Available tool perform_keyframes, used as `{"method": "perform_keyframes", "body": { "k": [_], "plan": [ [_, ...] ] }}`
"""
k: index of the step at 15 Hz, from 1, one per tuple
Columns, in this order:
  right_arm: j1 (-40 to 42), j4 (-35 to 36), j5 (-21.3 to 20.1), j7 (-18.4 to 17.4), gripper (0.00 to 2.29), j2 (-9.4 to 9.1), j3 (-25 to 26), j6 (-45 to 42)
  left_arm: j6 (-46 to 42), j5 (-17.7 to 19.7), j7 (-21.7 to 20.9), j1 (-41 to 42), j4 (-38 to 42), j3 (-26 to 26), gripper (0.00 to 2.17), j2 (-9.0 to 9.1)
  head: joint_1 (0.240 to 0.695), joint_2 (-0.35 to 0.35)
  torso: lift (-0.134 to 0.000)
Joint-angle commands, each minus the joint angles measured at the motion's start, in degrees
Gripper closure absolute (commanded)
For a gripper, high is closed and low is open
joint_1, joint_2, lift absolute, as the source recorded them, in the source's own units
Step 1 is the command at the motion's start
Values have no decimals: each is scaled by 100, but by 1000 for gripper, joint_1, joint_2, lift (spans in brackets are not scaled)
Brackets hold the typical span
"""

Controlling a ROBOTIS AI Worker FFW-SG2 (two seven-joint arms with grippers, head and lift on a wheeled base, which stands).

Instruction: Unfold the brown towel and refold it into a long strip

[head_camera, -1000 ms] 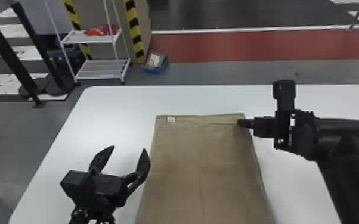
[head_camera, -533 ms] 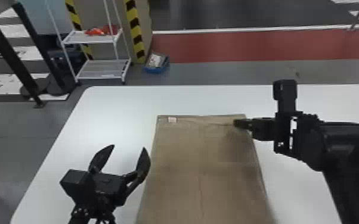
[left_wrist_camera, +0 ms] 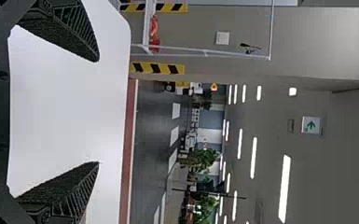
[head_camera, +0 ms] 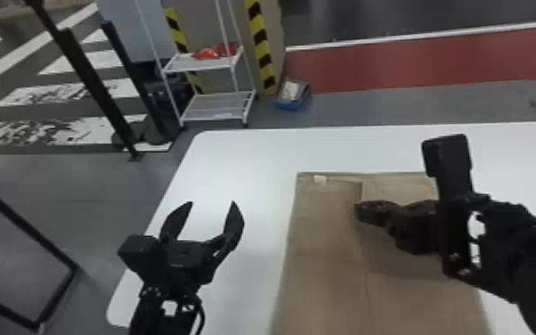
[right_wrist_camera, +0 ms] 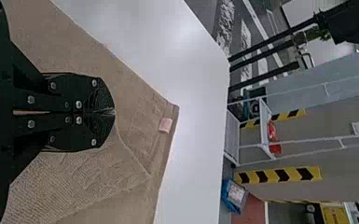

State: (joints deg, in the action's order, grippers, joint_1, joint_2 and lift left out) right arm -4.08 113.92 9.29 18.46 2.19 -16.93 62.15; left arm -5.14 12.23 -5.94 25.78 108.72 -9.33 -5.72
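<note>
The right claw [head_camera: 359, 209] points left, pinching the brown towel [head_camera: 320, 254]; left claw [head_camera: 212, 203] points forward, spread.

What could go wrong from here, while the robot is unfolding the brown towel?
The right fingers pinch the brown towel at one place, so the held layer might slip out or crease. The left fingers are open beside the towel, holding nothing, so the layer underneath could be dragged along.

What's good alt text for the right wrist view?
Right gripper shut on the brown towel's upper layer, with a small pale label near the towel's corner. Beyond the white table: a white shelf rack and yellow-and-black hazard stripes.
</note>
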Motion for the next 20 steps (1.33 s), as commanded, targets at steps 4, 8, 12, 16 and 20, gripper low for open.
{"method": "perform_keyframes", "body": {
  "k": [4,8,12,16,20],
  "plan": [
    [636,886,-367,26,1541,265,-821,285,53,271,-39,-55,-18,-359,87,0,695,350,-123],
    [724,983,-762,79,1106,335,-1129,619,53,306,-48,-47,-27,-394,87,0,695,350,-123],
    [794,1229,-657,404,-1,361,-1190,953,35,306,-56,-38,-35,-342,87,9,695,350,-123],
    [1102,1686,-868,457,36,388,-751,900,158,271,-1305,-20,0,-394,83,0,695,350,-123],
    [2122,2943,-912,536,46,449,946,883,387,-230,-2579,-73,131,-140,134,0,695,350,-123]
  ]
}}
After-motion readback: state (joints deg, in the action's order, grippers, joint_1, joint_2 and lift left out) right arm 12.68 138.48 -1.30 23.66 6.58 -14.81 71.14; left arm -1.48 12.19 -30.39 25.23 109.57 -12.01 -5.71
